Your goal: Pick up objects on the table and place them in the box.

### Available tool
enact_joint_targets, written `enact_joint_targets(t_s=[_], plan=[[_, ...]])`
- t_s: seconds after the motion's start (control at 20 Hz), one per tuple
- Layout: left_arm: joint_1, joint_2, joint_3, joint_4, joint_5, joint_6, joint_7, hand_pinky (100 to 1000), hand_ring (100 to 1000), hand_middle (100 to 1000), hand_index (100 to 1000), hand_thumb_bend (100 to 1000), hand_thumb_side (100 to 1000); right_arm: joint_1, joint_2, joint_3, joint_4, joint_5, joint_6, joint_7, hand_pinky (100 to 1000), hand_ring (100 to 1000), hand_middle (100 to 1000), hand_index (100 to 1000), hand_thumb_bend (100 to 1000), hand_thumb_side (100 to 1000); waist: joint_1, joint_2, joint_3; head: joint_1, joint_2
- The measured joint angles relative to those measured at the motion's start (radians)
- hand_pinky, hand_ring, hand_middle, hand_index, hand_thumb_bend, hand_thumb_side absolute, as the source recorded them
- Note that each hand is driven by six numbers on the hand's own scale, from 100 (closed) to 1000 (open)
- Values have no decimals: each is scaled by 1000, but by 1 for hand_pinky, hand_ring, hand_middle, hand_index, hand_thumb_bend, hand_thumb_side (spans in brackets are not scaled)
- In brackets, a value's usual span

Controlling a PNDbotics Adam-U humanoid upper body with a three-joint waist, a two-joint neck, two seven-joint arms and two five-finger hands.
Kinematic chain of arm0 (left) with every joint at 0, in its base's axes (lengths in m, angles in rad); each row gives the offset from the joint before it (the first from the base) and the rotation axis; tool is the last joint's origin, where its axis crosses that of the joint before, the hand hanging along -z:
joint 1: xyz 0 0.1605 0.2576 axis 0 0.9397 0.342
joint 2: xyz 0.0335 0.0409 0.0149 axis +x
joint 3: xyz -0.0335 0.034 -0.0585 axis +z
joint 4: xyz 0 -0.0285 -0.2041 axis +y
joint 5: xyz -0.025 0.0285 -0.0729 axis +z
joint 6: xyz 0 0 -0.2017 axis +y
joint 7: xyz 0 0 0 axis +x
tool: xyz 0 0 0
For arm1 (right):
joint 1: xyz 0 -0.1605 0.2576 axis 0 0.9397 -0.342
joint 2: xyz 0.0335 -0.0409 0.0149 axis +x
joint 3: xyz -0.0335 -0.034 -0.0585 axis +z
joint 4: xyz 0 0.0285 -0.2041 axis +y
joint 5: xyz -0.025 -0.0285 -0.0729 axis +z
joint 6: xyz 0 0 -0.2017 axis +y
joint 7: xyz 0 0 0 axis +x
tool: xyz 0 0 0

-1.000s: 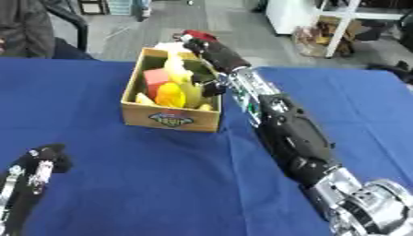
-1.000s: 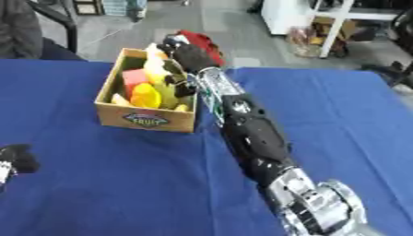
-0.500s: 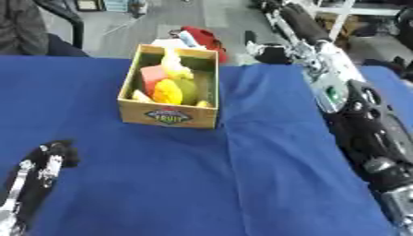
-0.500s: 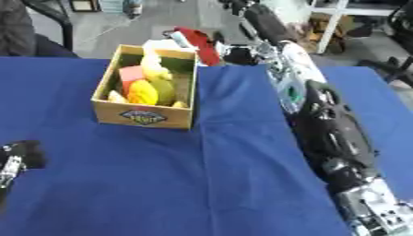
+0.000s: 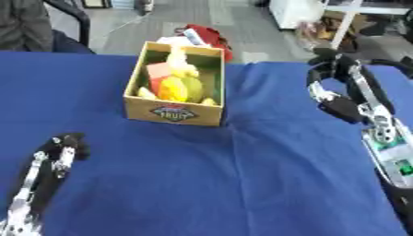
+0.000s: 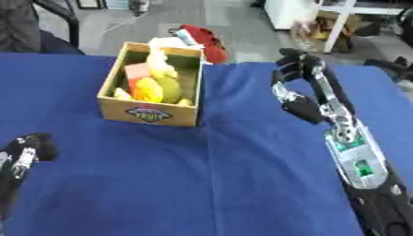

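A cardboard fruit box (image 5: 174, 112) stands on the blue table (image 5: 242, 184), left of centre toward the far edge. It holds a yellow item (image 5: 171, 87), a green one (image 5: 193, 86), a pink block (image 5: 158, 71) and other pale pieces. My right hand (image 6: 292, 64) hangs above the table to the right of the box, well apart from it, with relaxed, slightly curved fingers and nothing in them. Low in the left corner my left hand (image 5: 58, 151) hovers part-open above the cloth. I see no loose object on the table.
A red and white bundle (image 5: 206, 34) lies beyond the table's far edge, just behind the box. White furniture and clutter (image 5: 322, 23) stand on the floor at the back right.
My right arm has drawn back from over the box to the right side and come higher. The view has shifted too. The box and left hand stay put.
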Motion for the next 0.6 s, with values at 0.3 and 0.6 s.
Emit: enact_joint_targets(t_s=[0.3, 0.6], plan=[[-1, 0, 0, 0, 0, 0, 0, 662, 603, 564, 743, 100, 723, 72, 82, 1, -19, -58, -28, 41, 617, 647, 665, 852, 100, 499, 0, 0, 1, 1, 1], [-3, 0, 0, 0, 0, 0, 1, 661, 603, 564, 743, 100, 723, 94, 127, 16, -24, -66, -31, 68, 612, 637, 653, 846, 100, 495, 0, 1, 1, 0, 1]])
